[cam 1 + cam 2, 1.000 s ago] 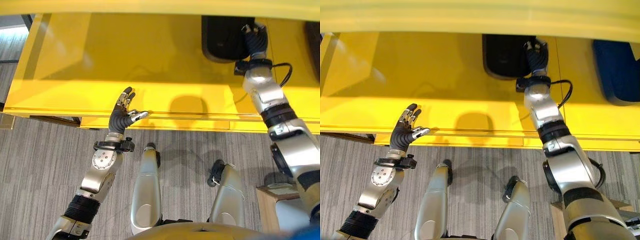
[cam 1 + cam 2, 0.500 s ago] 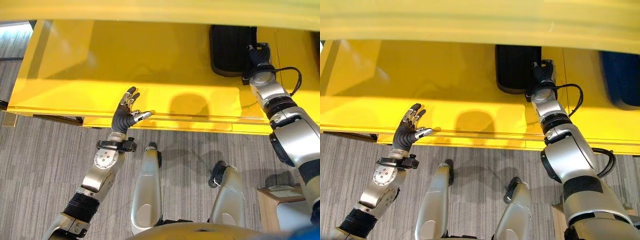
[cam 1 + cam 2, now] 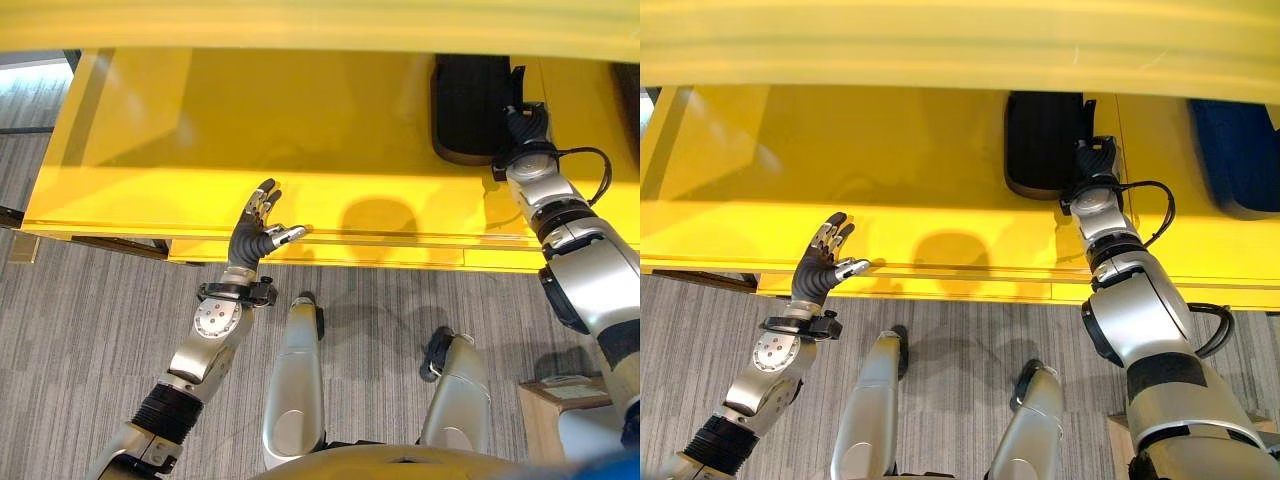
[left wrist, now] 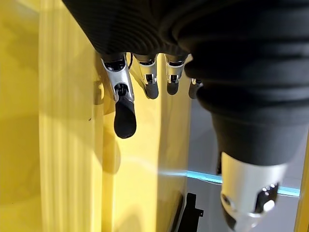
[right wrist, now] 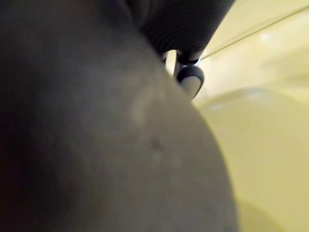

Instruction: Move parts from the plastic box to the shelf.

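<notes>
A black ribbed part [image 3: 465,105] lies on the yellow shelf [image 3: 250,120] at the back right. My right hand [image 3: 525,135] sits against the part's right near corner, its dark cover towards me. In the right wrist view the dark part [image 5: 96,135] looms close and one fingertip [image 5: 189,79] shows beside it; how the fingers stand is hidden. My left hand [image 3: 250,235] is raised at the shelf's front edge, open, holding nothing. Its straight fingers [image 4: 124,116] point forward over the yellow edge.
A blue object [image 3: 1235,150] lies on the shelf to the right of the black part. A yellow board [image 3: 320,20] overhangs the shelf. A small wooden box [image 3: 560,400] stands on the grey carpet at the lower right.
The camera has shifted. My right arm has drawn back, and the black part moved back with the hand. The left hand has barely moved.
</notes>
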`<state>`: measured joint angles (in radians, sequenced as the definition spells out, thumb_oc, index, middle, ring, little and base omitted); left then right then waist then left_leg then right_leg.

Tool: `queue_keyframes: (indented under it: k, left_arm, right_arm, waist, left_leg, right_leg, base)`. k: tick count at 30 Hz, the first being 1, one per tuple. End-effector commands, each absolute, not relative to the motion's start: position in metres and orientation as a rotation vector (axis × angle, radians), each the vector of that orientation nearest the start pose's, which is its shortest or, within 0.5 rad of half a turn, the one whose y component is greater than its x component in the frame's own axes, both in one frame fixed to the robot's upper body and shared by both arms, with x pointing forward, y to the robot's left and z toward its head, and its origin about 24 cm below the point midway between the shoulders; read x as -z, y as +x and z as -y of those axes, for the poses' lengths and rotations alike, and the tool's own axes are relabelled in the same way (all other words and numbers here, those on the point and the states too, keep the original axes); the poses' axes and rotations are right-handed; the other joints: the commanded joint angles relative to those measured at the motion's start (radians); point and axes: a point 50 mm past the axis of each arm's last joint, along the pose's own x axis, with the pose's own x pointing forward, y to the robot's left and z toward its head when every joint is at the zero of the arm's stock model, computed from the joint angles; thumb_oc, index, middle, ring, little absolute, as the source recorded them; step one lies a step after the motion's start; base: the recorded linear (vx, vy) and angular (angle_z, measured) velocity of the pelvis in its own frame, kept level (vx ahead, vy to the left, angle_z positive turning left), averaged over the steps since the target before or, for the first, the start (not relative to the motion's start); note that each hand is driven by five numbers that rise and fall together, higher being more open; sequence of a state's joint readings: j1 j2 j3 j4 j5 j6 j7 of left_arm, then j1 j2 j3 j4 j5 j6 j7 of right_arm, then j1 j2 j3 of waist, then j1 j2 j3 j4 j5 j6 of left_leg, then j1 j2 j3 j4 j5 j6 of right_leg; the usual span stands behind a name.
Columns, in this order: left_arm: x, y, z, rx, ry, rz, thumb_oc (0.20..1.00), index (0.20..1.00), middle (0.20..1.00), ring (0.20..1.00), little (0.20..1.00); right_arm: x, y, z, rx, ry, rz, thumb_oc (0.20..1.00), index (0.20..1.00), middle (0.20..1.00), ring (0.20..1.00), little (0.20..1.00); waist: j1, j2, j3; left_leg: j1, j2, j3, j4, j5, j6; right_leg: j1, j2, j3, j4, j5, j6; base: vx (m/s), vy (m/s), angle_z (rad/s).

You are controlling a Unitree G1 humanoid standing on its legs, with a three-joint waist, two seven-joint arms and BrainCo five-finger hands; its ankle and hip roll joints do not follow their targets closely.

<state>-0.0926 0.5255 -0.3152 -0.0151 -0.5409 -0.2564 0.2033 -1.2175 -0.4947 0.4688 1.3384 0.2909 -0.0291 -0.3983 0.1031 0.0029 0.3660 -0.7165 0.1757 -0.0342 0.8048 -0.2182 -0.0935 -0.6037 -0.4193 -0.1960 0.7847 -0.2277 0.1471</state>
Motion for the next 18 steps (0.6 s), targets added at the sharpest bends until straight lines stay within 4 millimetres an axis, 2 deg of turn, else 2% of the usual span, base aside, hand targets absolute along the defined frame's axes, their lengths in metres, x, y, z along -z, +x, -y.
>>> queue_keyframes:
  k: [1, 7, 8, 9, 18]
  left_arm:
    - [-0.067, 0.258, -0.175, 0.128, -0.058, 0.111, 1.000, 1.000, 1.000, 1.000, 1.000]
    - [-0.066, 0.259, -0.175, 0.125, -0.057, 0.108, 1.000, 1.000, 1.000, 1.000, 1.000]
    - [-0.067, 0.258, -0.175, 0.126, -0.059, 0.111, 1.000, 1.000, 1.000, 1.000, 1.000]
    - [-0.067, 0.259, -0.175, 0.126, -0.056, 0.110, 1.000, 1.000, 1.000, 1.000, 1.000]
    - [-0.068, 0.260, -0.177, 0.110, -0.058, 0.113, 1.000, 1.000, 1.000, 1.000, 1.000]
  right_arm:
    - [-0.205, 0.409, 0.269, 0.587, -0.427, 0.002, 0.200, 0.200, 0.200, 0.200, 0.200]
    - [-0.207, 0.409, 0.269, 0.590, -0.433, 0.006, 0.200, 0.200, 0.200, 0.200, 0.200]
    - [-0.208, 0.409, 0.269, 0.591, -0.430, 0.007, 0.445, 0.445, 0.445, 0.445, 0.445]
    - [-0.209, 0.410, 0.267, 0.583, -0.408, 0.012, 1.000, 1.000, 1.000, 1.000, 1.000]
    - [-0.216, 0.413, 0.259, 0.580, -0.398, 0.053, 1.000, 1.000, 1.000, 1.000, 1.000]
  waist:
    - [0.010, 0.015, 0.049]
    - [0.012, 0.015, 0.051]
    - [0.012, 0.015, 0.052]
    - [0.012, 0.015, 0.053]
    - [0.008, 0.011, 0.057]
  left_leg:
    - [0.009, 0.045, -0.004, -0.011, -0.011, -0.011]
    - [0.005, 0.045, -0.002, -0.007, -0.012, -0.009]
    - [0.005, 0.044, -0.003, -0.007, -0.012, -0.009]
    - [0.003, 0.042, -0.001, -0.004, -0.013, -0.009]
    - [0.001, 0.043, -0.002, 0.003, -0.016, -0.006]
  right_leg:
    - [0.032, 0.037, 0.005, 0.040, -0.038, -0.031]
    - [0.031, 0.034, 0.004, 0.042, -0.038, -0.031]
    - [0.031, 0.034, 0.004, 0.043, -0.038, -0.031]
    - [0.030, 0.035, 0.004, 0.044, -0.039, -0.031]
    - [0.033, 0.037, 0.004, 0.043, -0.039, -0.032]
  base:
    - [0.00, 0.000, 0.00]
    - [0.00, 0.000, 0.00]
    - [0.00, 0.000, 0.00]
    - [0.00, 0.000, 0.00]
    - [0.00, 0.000, 0.00]
